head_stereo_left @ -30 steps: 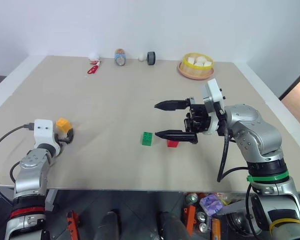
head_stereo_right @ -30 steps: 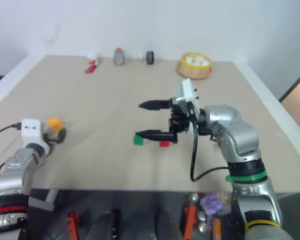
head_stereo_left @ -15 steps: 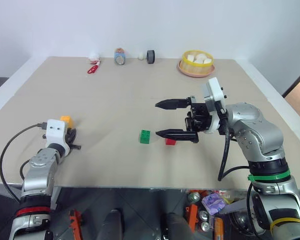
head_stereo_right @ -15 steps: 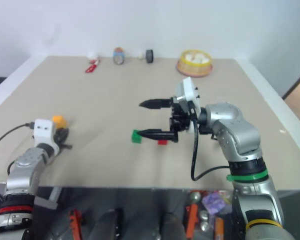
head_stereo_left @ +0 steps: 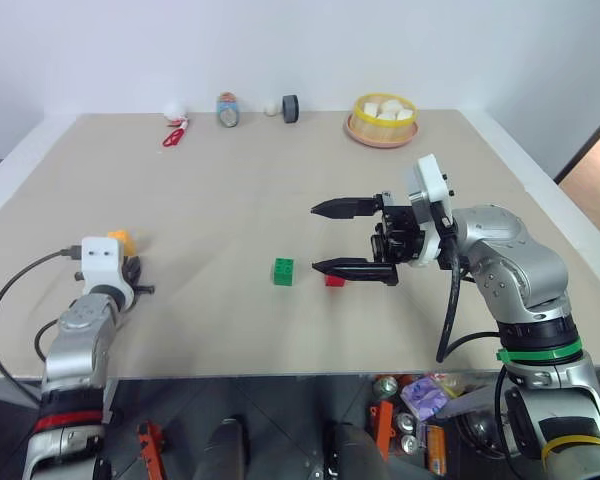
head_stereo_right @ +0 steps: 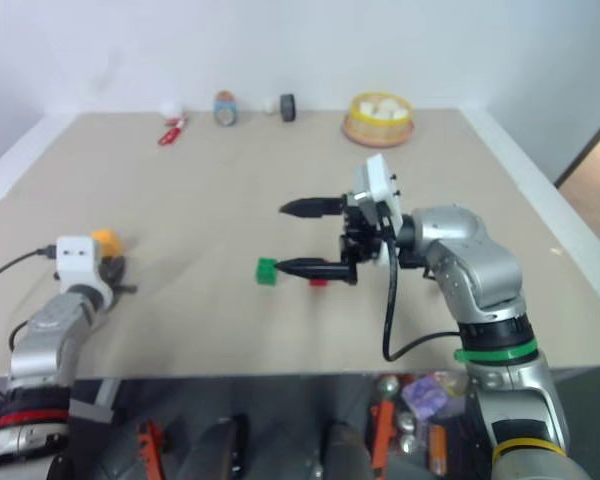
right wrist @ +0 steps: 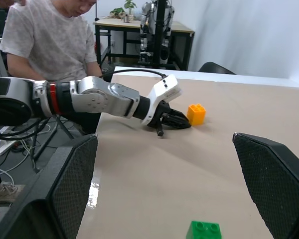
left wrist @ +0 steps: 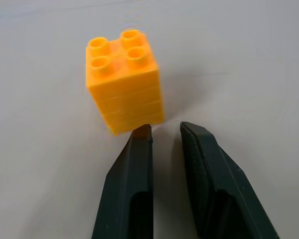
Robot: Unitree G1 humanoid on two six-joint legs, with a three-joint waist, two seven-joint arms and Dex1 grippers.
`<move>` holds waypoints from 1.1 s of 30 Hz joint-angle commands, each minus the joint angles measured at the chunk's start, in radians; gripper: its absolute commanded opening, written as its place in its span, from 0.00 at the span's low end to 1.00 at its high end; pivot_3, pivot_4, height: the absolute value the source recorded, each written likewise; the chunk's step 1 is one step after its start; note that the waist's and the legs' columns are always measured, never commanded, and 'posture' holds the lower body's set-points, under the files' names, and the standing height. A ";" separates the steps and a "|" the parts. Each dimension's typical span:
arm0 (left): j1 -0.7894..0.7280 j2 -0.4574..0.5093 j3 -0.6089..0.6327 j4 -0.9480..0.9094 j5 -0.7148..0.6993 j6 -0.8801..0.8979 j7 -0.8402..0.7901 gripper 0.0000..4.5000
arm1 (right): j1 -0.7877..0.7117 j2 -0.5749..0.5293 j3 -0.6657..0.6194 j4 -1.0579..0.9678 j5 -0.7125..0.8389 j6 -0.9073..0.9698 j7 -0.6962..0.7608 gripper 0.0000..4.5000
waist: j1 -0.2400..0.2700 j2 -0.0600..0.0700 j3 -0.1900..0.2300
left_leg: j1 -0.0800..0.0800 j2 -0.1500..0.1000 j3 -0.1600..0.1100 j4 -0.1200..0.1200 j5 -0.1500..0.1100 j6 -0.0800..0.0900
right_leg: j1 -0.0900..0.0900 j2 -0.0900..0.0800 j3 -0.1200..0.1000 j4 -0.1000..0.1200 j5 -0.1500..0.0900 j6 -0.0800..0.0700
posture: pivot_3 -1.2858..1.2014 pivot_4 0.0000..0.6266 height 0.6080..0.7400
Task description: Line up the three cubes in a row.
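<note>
Nearest on the left side of the table (head_stereo_left: pixel 230 330), the left gripper (left wrist: pixel 164 130) rests low on the tan top. Its two black fingers are pulled in close, with just a thin gap and nothing between them. The orange-yellow cube (left wrist: pixel 123 79) stands right past the tips, just beside one fingertip and not in the grip. From above, this cube (head_stereo_left: pixel 120 240) peeks out just beyond the white wrist box, well apart from the other two cubes.

Toward the middle of the table sits the green cube (head_stereo_left: pixel 283 271), studs up. The red cube (head_stereo_left: pixel 334 281) lies just to its right, close but with a small gap. It sits under the nearer finger of the right gripper (head_stereo_left: pixel 328 238).

The right gripper hangs above the table and points to the left. Its fingers are spread wide, one nearer and one farther, and they hold nothing.

In the right wrist view a person (right wrist: pixel 50 35) in a light shirt sits past the left edge of the table.

At the far edge stand a row of small things: a red and white item (head_stereo_left: pixel 173 133), a small jar (head_stereo_left: pixel 226 109), a little white ball (head_stereo_left: pixel 271 106) and a dark roll (head_stereo_left: pixel 291 108). To their right is a yellow-rimmed basket (head_stereo_left: pixel 384 127) with white lumps in it.
</note>
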 commanded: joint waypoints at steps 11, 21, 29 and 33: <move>0.144 -0.175 0.072 -0.410 0.028 0.275 0.255 0.75 | -0.039 0.015 -0.011 0.023 -0.004 -0.022 0.024 1.00 | 0.023 -0.004 0.001 | 0.003 -0.003 0.002 0.002 0.007 0.000 | -0.003 -0.001 0.006 0.013 -0.007 0.008 | 0.52 0.24 1.00; 0.005 -0.102 0.062 -0.252 0.066 0.241 0.241 1.00 | -0.057 0.031 -0.007 0.042 -0.015 -0.029 0.039 1.00 | 0.028 -0.008 0.003 | 0.005 -0.002 0.001 0.004 0.005 -0.003 | -0.004 0.000 0.006 0.018 -0.011 0.002 | 0.52 0.24 1.00; -0.156 -0.036 0.043 -0.050 0.067 0.144 0.201 1.00 | -0.066 0.040 -0.007 0.040 -0.020 -0.028 0.040 1.00 | 0.028 -0.015 0.007 | 0.005 -0.002 0.000 0.005 0.005 -0.003 | -0.005 0.000 0.005 0.016 -0.010 0.001 | 0.52 0.24 1.00; -0.178 -0.038 0.037 -0.010 0.065 0.131 0.190 1.00 | -0.066 0.037 -0.011 0.039 -0.021 -0.027 0.039 1.00 | 0.028 -0.016 0.007 | 0.005 -0.002 0.001 0.006 0.006 -0.004 | -0.005 0.000 0.006 0.017 -0.003 -0.001 | 0.52 0.24 1.00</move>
